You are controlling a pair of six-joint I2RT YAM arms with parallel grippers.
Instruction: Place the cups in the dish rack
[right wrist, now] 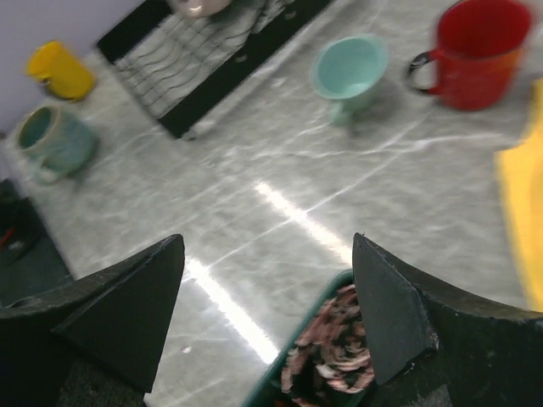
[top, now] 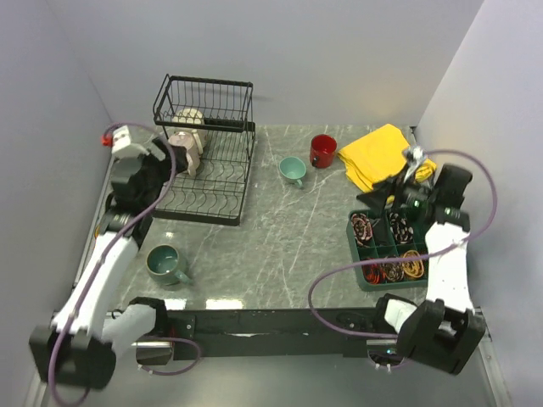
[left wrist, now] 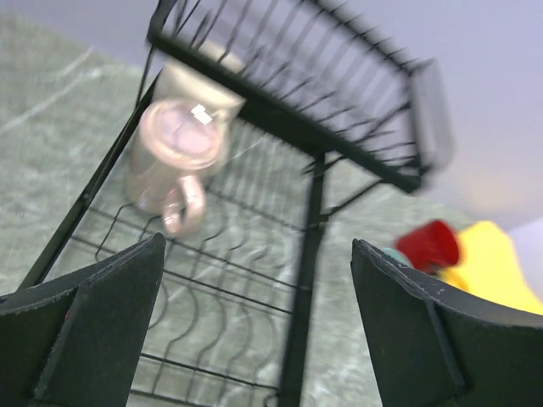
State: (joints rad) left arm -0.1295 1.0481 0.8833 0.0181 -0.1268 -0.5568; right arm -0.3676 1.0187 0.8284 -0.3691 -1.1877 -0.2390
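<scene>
My left arm reaches along the left side of the table, and the left gripper (left wrist: 256,246) hangs over the left edge of the dish rack (top: 204,193), fingers wide apart with nothing between them. My right arm stands bent at the right, and the right gripper (right wrist: 267,242) is also spread wide and empty above the green tray (top: 358,254). The beige mug (left wrist: 174,157) and cream mug (top: 192,117) are in the rack, too blurred to tell how they rest, and I find the yellow mug (right wrist: 59,72) only in the right wrist view.
</scene>
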